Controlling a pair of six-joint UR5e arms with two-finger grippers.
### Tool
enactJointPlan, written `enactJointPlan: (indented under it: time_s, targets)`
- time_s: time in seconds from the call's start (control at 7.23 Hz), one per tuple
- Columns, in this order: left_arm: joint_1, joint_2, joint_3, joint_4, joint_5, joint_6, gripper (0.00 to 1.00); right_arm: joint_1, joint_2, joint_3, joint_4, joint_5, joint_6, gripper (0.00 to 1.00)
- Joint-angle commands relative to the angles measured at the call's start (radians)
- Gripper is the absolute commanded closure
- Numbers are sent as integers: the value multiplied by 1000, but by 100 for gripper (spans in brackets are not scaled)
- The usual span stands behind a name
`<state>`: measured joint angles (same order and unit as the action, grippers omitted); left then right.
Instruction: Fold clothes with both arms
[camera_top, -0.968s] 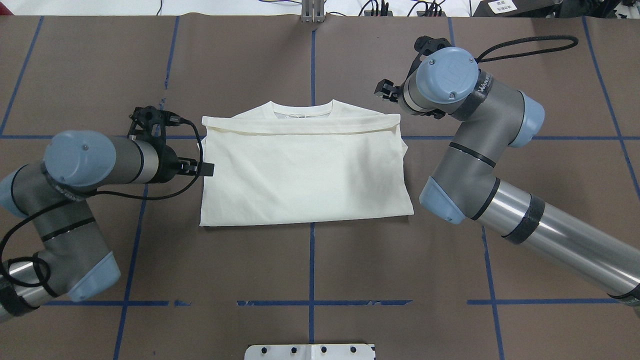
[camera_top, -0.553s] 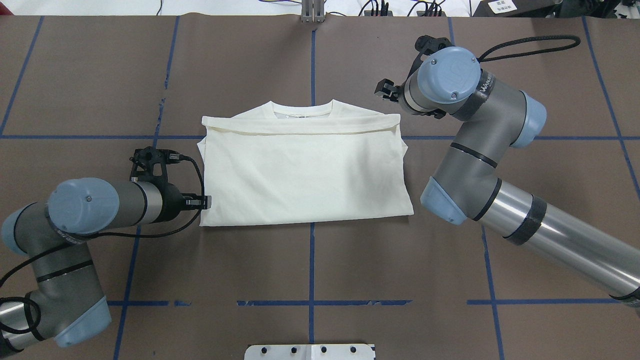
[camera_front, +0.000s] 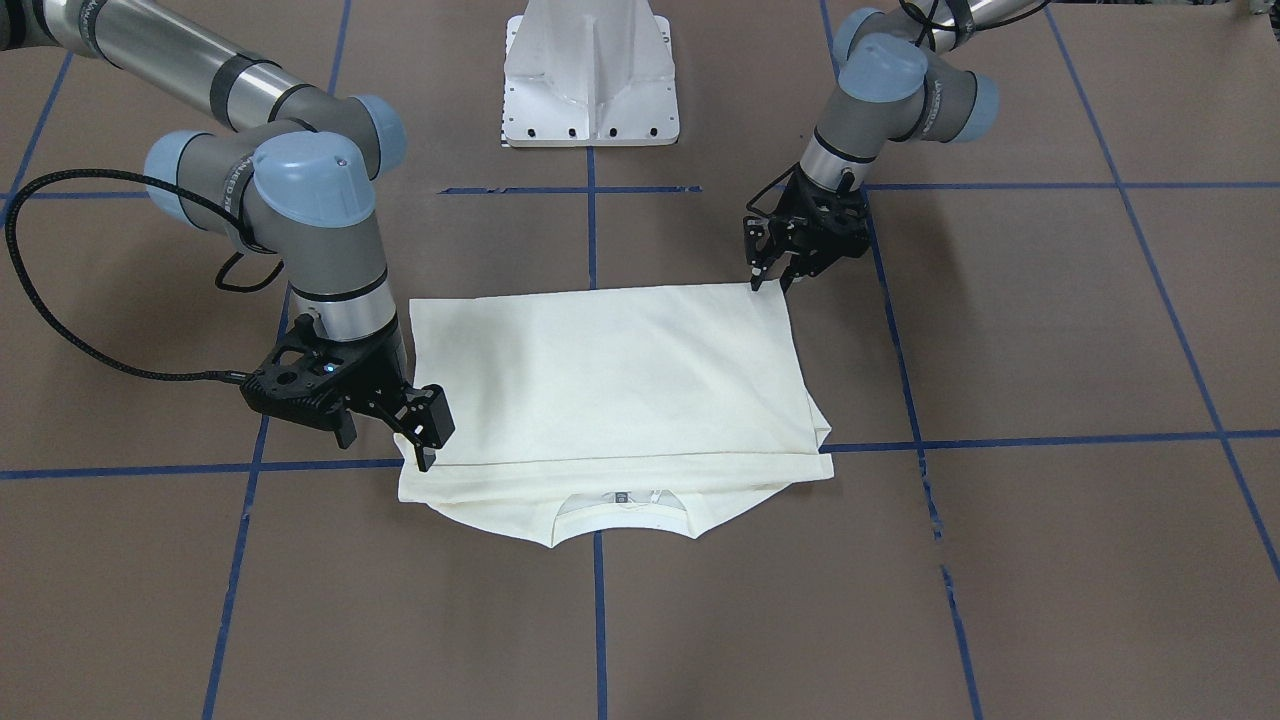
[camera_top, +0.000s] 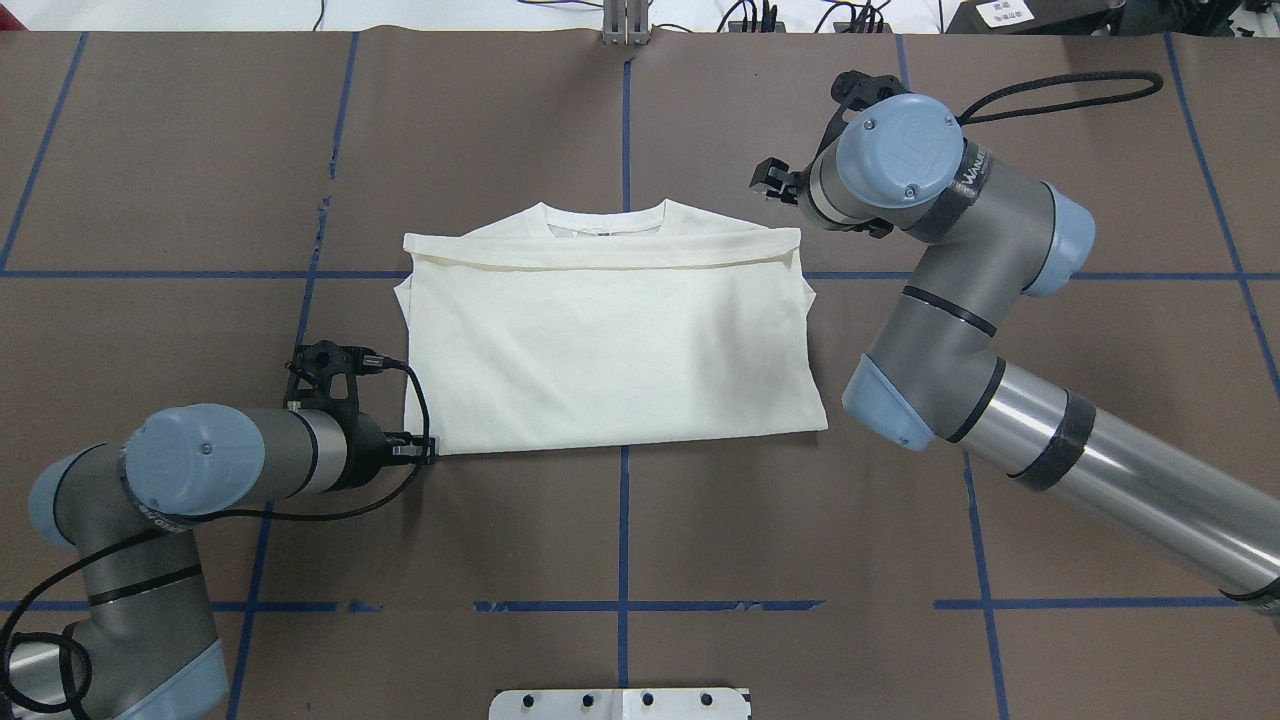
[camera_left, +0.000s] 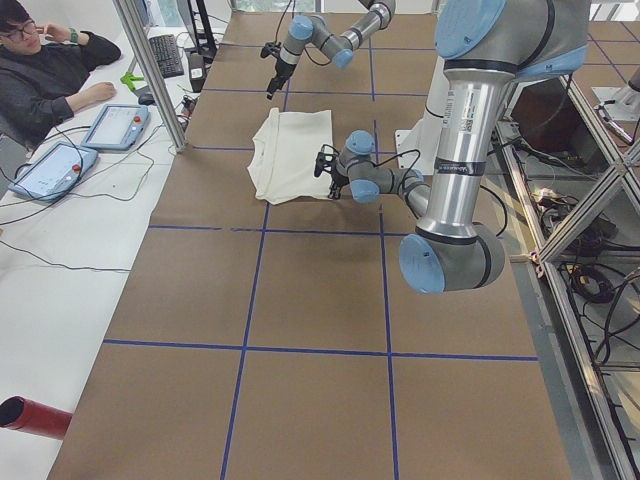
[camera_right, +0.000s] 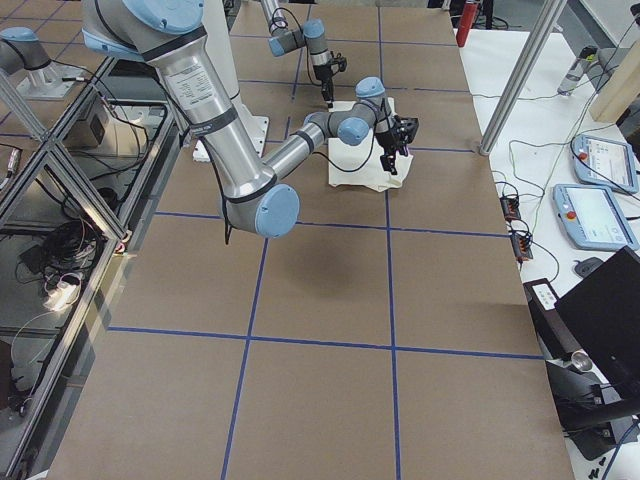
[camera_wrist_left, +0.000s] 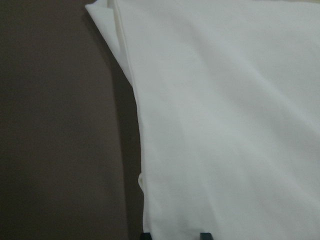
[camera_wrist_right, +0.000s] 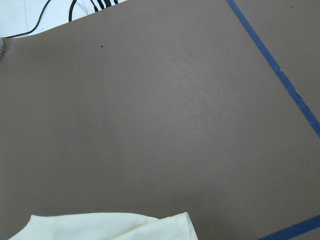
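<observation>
The cream shirt (camera_top: 610, 340) lies folded into a rectangle with its plain side up and the collar at the far edge; the cat print is hidden. It also shows in the front view (camera_front: 610, 380). My left gripper (camera_top: 428, 450) is open and low at the shirt's near-left corner (camera_front: 768, 282). In the left wrist view its fingertips (camera_wrist_left: 145, 235) sit apart over the shirt's edge (camera_wrist_left: 225, 125). My right gripper (camera_front: 425, 445) looks open and empty, just above the far-right corner by the collar. The right wrist view shows that corner (camera_wrist_right: 110, 227) and bare table.
Brown table cover with blue tape lines (camera_top: 623, 600). The white pedestal base (camera_front: 590, 80) stands at the near edge. A metal post (camera_top: 625, 20) and cables sit at the far edge. An operator (camera_left: 40, 70) with tablets sits beyond the far side.
My left arm has swung toward the near edge along the shirt's left side, from mid-edge to the near-left corner. The right arm and the shirt have barely moved.
</observation>
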<state>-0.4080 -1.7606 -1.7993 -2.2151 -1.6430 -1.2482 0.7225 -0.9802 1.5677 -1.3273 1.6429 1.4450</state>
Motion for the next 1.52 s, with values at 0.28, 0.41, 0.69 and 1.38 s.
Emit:
enactJointPlan:
  time_s: [0.28, 0.41, 0.69, 1.38]
  targets:
    - [2, 20, -2, 0, 14, 1, 100, 0, 0, 0, -1, -2, 0, 0]
    - [0, 23, -3, 0, 14, 6, 100, 0, 0, 0, -1, 0, -2, 0]
    - [-30, 21, -2, 8, 11, 91, 100, 0, 0, -1, 0, 0, -2, 0]
    - [-423, -402, 576, 3, 2, 507, 100, -3, 3, -1, 0, -5, 6, 0]
